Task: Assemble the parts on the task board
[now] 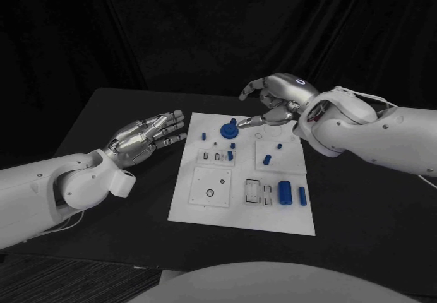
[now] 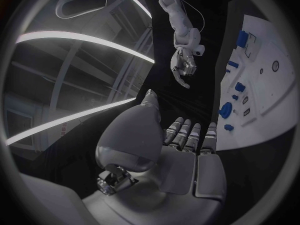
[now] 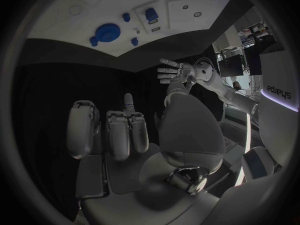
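The white task board (image 1: 205, 211) lies in the middle of the black table (image 1: 119, 126), with its blue parts scattered on it: a round geared piece (image 1: 230, 131) near the far edge and two cylinders (image 1: 292, 192) toward the near right corner. The left hand (image 1: 146, 137) hovers just off the board's left edge, fingers spread and holding nothing. The right hand (image 1: 273, 101) hangs over the board's far edge with fingers curled in, nothing between them that I can see.

- You're working in dim light: the black table (image 1: 119, 126) and backdrop swallow detail, and the white task board (image 1: 239, 211) is the brightest area
- Your wrist views bend straight edges strongly toward a dark rim
- Bright ceiling light strips (image 2: 81, 40) glare in the left wrist view
- The silver hands catch soft highlights
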